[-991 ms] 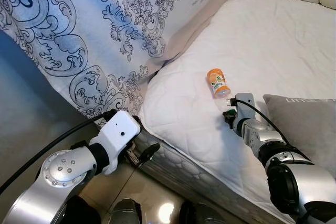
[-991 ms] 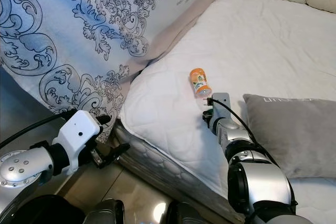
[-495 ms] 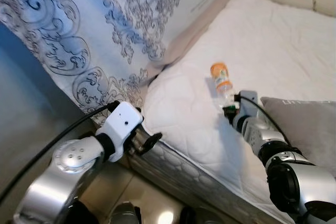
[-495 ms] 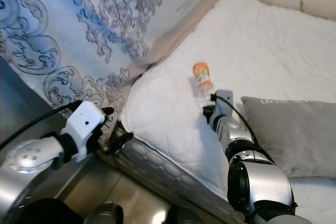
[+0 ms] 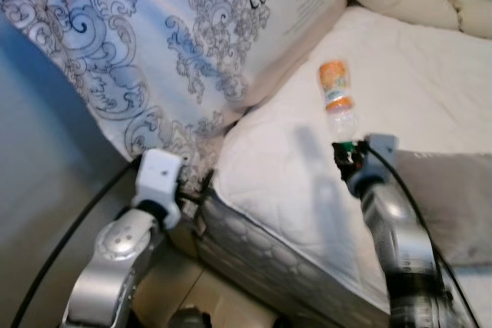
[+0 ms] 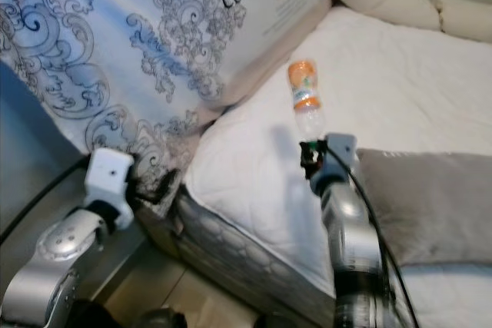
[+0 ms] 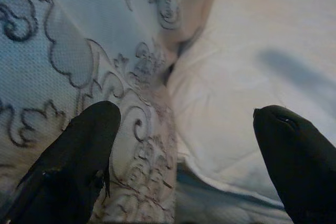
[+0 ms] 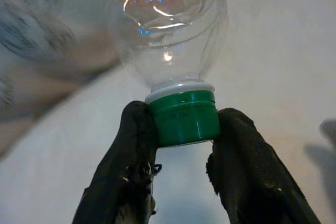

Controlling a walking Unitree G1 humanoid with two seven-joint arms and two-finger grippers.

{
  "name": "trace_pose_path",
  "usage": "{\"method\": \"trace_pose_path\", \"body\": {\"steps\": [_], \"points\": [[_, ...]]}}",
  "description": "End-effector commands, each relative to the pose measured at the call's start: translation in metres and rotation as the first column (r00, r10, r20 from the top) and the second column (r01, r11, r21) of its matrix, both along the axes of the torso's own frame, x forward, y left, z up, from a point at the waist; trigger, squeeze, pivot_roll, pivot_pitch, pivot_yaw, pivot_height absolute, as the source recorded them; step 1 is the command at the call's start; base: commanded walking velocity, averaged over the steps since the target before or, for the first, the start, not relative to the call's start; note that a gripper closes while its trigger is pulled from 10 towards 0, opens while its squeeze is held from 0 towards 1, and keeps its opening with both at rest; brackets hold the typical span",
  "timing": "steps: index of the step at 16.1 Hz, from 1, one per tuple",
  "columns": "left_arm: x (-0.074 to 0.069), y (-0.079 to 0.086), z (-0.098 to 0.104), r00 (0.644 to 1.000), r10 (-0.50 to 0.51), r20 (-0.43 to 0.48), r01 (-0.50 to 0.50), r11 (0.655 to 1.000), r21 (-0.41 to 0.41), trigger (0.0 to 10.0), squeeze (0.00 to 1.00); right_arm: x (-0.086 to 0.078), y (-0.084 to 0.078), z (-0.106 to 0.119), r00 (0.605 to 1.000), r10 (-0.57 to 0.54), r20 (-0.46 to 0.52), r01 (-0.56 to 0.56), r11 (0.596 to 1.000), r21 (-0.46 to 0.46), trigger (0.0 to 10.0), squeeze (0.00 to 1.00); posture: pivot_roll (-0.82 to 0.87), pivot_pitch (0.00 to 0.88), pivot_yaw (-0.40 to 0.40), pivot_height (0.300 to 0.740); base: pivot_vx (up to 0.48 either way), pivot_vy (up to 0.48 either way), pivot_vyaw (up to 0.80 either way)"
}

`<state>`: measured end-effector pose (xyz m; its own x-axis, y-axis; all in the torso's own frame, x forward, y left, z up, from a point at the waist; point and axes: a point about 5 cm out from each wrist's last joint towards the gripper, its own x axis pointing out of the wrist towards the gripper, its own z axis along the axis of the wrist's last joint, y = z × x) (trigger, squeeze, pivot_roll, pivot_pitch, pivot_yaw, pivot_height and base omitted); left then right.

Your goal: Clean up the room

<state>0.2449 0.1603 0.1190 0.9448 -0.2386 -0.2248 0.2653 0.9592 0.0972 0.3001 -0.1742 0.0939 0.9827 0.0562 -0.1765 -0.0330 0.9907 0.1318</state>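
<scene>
You see the bottle (image 5: 337,100) over the mattress (image 5: 430,74), its cap end clamped in the right gripper (image 8: 184,124). A cushion (image 5: 453,197) lies to its right, the big printed bag (image 5: 154,44) to its left. Your left gripper (image 7: 184,156) sits low by the mattress corner, beside that bag.

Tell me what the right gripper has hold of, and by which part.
The right gripper holds the clear plastic bottle by its green cap.

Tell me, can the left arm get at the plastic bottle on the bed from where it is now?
Probably not. The left gripper sits low at the mattress corner, fingers open, beside the patterned bedding. The bottle lies farther across the bed, and the right gripper already pinches its green cap.
</scene>
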Motion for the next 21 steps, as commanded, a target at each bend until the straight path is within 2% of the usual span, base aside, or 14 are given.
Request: {"method": "trace_pose_path", "body": {"steps": [1,2,4,5,7,11,16,19,21], "points": [[0.003,0.000,0.006,0.999,0.017,0.048,-0.017,1.000,-0.002,10.0,0.00,-0.006,0.012,0.018,0.996,0.038,0.086,-0.037,0.999,-0.014,10.0,0.00,0.01,0.000,-0.001,0.740,0.000,0.000,0.00],[0.004,0.000,0.007,0.998,0.018,0.055,-0.018,1.000,-0.005,10.0,0.00,-0.009,0.015,0.018,0.995,0.045,0.094,-0.043,0.999,-0.015,10.0,0.00,0.01,0.000,-0.001,0.740,0.000,0.000,0.00],[0.003,-0.004,0.012,0.996,0.005,0.086,-0.003,1.000,-0.016,10.0,0.00,-0.027,0.024,0.003,0.994,0.111,0.023,-0.109,0.992,-0.066,10.0,0.00,0.00,0.000,0.024,0.740,0.000,0.000,0.40],[0.002,-0.003,0.011,0.996,0.010,0.087,-0.008,1.000,-0.020,10.0,0.00,-0.029,0.025,0.004,0.993,0.114,0.018,-0.113,0.991,-0.073,10.0,0.00,0.00,0.000,0.028,0.740,0.000,0.000,0.80],[0.004,0.000,0.002,0.996,0.045,0.078,-0.044,0.999,-0.017,10.0,0.00,-0.033,0.030,0.008,0.985,0.163,-0.062,-0.170,0.978,-0.124,10.0,0.00,-0.02,0.000,0.040,0.740,0.000,0.000,0.80],[0.003,-0.003,-0.003,0.997,0.034,0.069,-0.034,0.999,0.010,10.0,0.00,-0.045,0.023,0.000,0.963,0.236,-0.128,-0.252,0.959,-0.127,10.0,0.00,0.00,0.000,0.035,0.740,0.000,0.000,0.80],[-0.001,0.002,-0.010,0.997,0.054,0.057,-0.056,0.998,0.033,10.0,0.00,-0.054,0.026,0.001,0.925,0.343,-0.164,-0.362,0.927,-0.103,10.0,0.00,0.00,0.000,0.026,0.740,0.000,0.000,0.80],[-0.004,-0.001,-0.013,0.998,0.044,0.047,-0.046,0.998,0.038,10.0,0.00,-0.063,0.023,0.001,0.847,0.495,-0.192,-0.523,0.842,-0.135,10.0,0.00,0.00,0.000,0.024,0.740,0.000,0.000,0.80],[-0.006,-0.001,-0.016,0.999,0.021,0.031,-0.022,0.999,0.046,10.0,0.00,-0.064,0.016,0.003,0.821,0.530,-0.211,-0.564,0.811,-0.157,10.0,0.00,0.00,0.000,0.024,0.740,0.000,0.000,0.80]]}}
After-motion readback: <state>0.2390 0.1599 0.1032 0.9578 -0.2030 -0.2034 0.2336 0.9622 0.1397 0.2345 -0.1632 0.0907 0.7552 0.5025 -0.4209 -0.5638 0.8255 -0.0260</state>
